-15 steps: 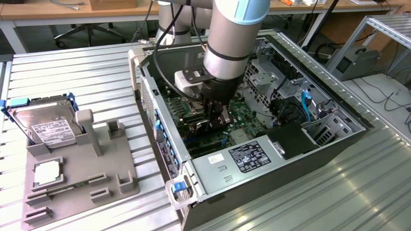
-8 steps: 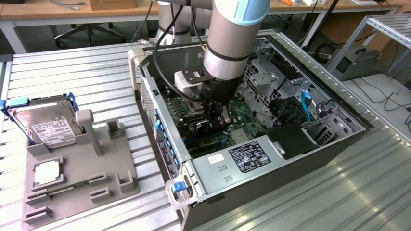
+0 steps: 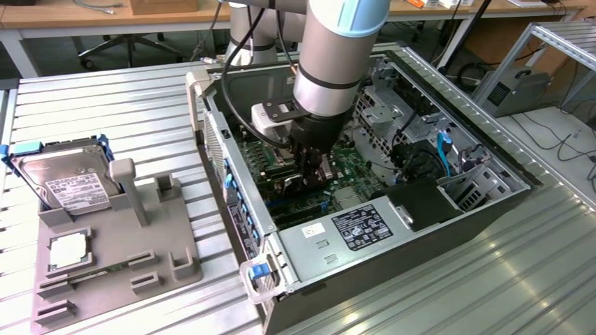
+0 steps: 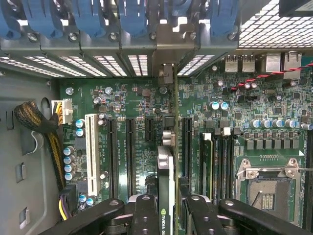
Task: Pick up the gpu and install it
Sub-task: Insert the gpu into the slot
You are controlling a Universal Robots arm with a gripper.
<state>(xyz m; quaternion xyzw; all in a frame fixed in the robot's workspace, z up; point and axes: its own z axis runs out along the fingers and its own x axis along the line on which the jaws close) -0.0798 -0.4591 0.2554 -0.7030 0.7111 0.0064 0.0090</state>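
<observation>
While the arm reaches down into the open computer case [image 3: 484,183], the gripper [image 4: 167,215] is clamped on the gpu [image 4: 165,171], its two black fingers [image 4: 145,215] pressing the card's flat faces from either side. The card is seen edge-on in the wrist view, standing upright between the jaws, directly over the green motherboard [image 4: 137,98]. Its far end reaches toward the rear slot openings, in line with a silver bracket position [image 4: 166,73] beneath the blue retaining clips [image 4: 132,19]. Whether the card's edge is seated in a slot cannot be determined.

Black expansion slots [image 4: 129,152] run parallel just beside the card, and a white slot [image 4: 91,152] lies further off. On the card's other side are memory slots [image 4: 215,161] and an uncovered processor socket [image 4: 266,188].

In the exterior view, the gripper [image 3: 312,171] is low inside the case, near the power supply [image 3: 359,227]. Well apart, toward the exterior view's left, a grey fixture [image 3: 121,258] on the table [image 3: 112,112] carries a hard drive [image 3: 67,183] standing tilted in its holder.
</observation>
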